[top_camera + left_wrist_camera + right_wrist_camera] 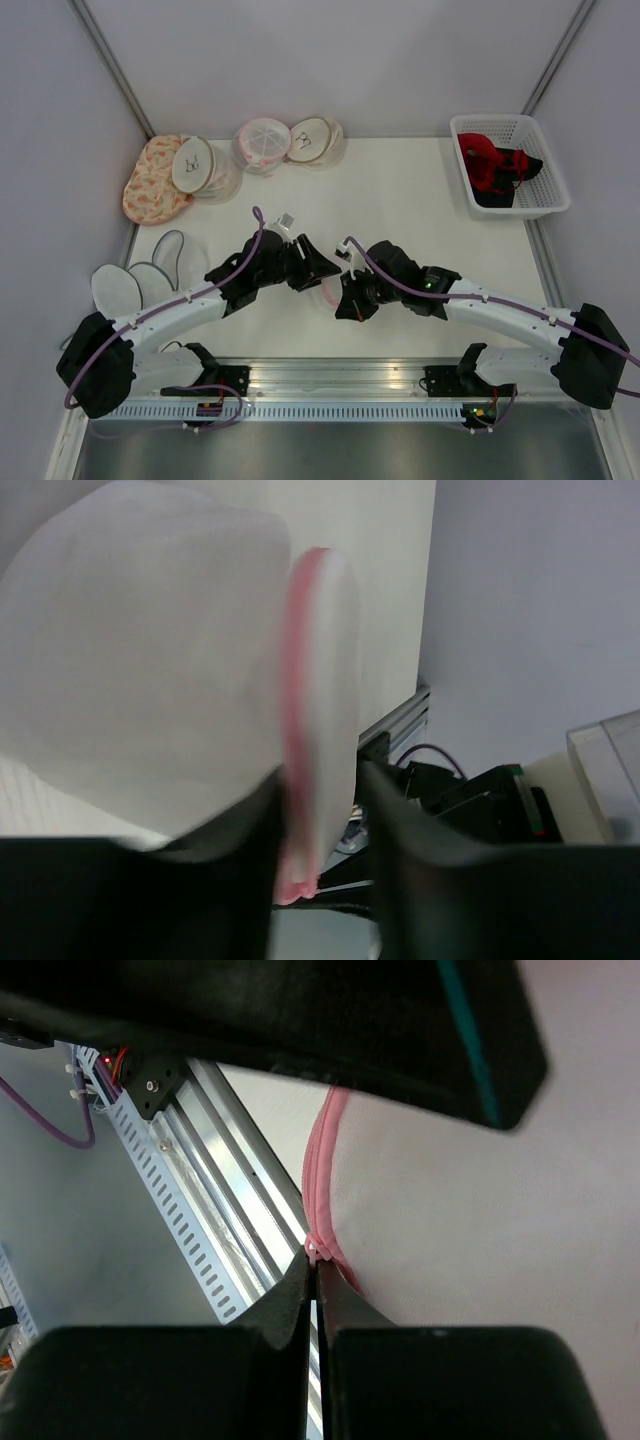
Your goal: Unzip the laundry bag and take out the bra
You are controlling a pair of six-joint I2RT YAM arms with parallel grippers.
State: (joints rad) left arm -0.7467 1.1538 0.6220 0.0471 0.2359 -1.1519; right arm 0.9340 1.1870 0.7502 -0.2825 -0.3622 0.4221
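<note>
At the left edge of the white table, three pale oval pads are laid side by side. Behind them an orange floral padded piece is seen with a round white mesh pouch resting against it. Further along the back edge, two more round pouches with pink rims are set touching each other. Near the table's front centre, the left gripper is closing on the rim of a white mesh laundry bag with pink trim, which is held by the right gripper. The bag's pink zipper is seen running down to a small zipper pull, on which the fingers of the right gripper are pressed together. What lies inside the bag cannot be made out. At the far right corner, a white plastic basket is loaded with red and black garments.
</note>
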